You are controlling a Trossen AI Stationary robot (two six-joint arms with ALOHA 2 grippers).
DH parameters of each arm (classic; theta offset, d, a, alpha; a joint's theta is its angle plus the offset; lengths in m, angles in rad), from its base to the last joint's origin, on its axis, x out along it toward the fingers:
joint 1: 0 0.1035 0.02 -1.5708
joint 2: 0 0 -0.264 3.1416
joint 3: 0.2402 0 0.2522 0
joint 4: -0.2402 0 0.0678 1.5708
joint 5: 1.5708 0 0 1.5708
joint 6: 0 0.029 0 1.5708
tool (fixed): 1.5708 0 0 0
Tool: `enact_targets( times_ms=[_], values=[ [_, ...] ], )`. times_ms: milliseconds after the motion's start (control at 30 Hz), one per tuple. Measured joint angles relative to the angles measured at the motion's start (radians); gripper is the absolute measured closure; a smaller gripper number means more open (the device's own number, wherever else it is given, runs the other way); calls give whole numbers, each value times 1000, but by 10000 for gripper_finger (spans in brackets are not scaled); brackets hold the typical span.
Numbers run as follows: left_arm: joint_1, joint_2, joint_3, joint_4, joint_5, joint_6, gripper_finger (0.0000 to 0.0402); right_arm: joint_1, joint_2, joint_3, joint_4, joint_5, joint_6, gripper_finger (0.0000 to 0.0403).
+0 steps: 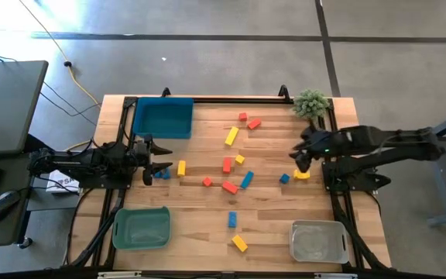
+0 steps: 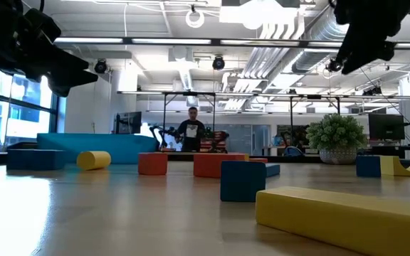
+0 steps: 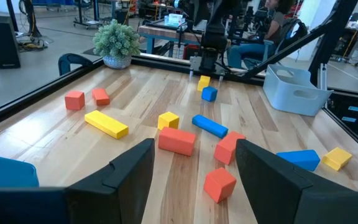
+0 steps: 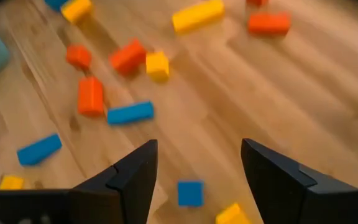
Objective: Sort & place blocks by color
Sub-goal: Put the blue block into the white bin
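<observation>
Wooden tabletop [image 1: 207, 225] holds scattered blocks. Right gripper [image 1: 300, 161], jaws apart and empty, hovers over small blue cube [image 1: 284, 178] beside yellow block [image 1: 302, 175]; it should centre first, avoiding the yellow neighbour. Left gripper [image 1: 158, 159] waits open.

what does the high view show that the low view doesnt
Only the high view shows the three trays, teal, green and grey. Only the low view shows the room behind, with a person standing there. Both show the potted plant, the wooden table and scattered blocks.
</observation>
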Motion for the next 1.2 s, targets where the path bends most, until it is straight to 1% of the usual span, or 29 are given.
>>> enact_targets(
  times_ms=[133,433,633,767,967,1200],
  values=[
    [0,0,0,0,0,0,188,0,95,0,-1,-56,29,183],
    [0,0,0,0,0,0,188,0,296,0,-22,-124,97,183],
    [0,0,0,0,0,-1,188,0,418,0,-21,-192,104,183],
    [0,0,0,0,0,-59,188,0,492,0,-20,-241,103,183],
    [0,0,0,0,1,-138,188,0,577,0,-18,-261,100,183],
    [0,0,0,10,0,-163,188,0,643,0,-8,-271,90,183]
  ],
)
